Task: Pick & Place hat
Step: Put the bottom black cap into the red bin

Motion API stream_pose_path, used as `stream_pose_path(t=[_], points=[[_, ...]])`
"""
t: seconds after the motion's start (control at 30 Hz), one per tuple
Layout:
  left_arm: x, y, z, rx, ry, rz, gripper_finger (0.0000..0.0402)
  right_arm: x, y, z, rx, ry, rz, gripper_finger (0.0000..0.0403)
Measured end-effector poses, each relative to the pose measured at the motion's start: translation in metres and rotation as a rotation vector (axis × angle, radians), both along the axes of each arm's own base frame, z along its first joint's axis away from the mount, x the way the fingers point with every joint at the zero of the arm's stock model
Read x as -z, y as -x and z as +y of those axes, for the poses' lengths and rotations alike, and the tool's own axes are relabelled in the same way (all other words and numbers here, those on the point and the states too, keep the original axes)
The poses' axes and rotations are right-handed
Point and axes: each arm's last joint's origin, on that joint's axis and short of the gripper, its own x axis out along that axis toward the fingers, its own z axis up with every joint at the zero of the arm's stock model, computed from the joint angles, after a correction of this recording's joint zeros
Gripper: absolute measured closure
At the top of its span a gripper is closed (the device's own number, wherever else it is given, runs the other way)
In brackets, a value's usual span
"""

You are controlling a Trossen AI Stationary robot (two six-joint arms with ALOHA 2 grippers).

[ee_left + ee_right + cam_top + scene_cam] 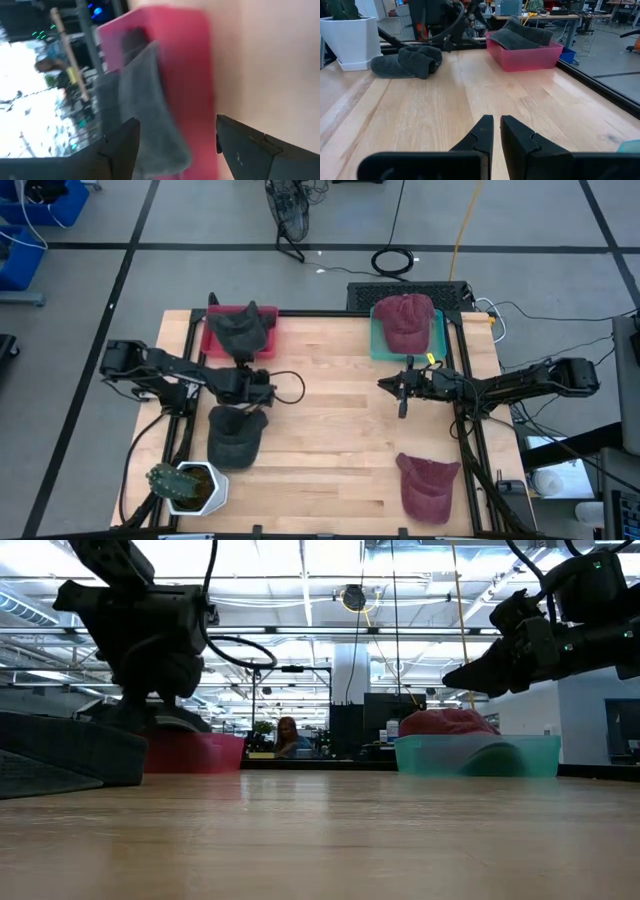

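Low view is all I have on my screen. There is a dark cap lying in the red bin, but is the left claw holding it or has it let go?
Observer: Let go. In the left wrist view the left claw is open, with the grey cap lying in the red bin beyond its fingers.
Operator: Any grey caps left on the table?
Observer: One, the second grey cap, just in front of the left arm, near the white planter.
Operator: And the right claw?
Observer: The right claw is shut and empty, near the teal bin that holds a red cap.
Operator: Other red caps?
Observer: One loose red cap at the table's near right corner.
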Motion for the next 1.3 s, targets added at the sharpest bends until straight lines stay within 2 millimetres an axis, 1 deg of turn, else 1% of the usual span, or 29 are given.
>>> stream_pose_path(t=[0.17, 0.33, 0.5, 0.7, 0.97, 1.17, 1.3], points=[[-0.002, 0.001, 0.007, -0.045, -0.056, -0.032, 0.0156, 0.000, 0.000, 0.000, 0.000, 0.004, 0.003, 0.0380], [0.000, 0.000, 0.014, -0.114, 0.014, -0.097, 0.0170, 0.000, 0.000, 0.000, 0.000, 0.003, 0.006, 0.0380], [0.000, 0.000, 0.021, -0.168, 0.016, -0.137, 0.0179, 0.001, 0.000, 0.000, 0.000, 0.002, 0.008, 0.0380], [-0.002, 0.002, 0.029, -0.219, -0.067, -0.163, 0.0203, 0.001, 0.000, 0.000, 0.000, 0.001, 0.012, 0.0380], [-0.002, 0.003, 0.032, -0.231, -0.084, -0.164, 0.0260, 0.003, 0.001, 0.000, 0.002, -0.001, 0.032, 0.0380], [-0.002, 0.005, 0.028, -0.214, -0.089, -0.130, 0.0316, 0.003, 0.001, 0.000, 0.002, -0.001, 0.032, 0.0380], [-0.004, 0.005, 0.024, -0.200, -0.137, -0.139, 0.0358, 0.003, 0.001, 0.000, 0.002, -0.001, 0.030, 0.0380]])
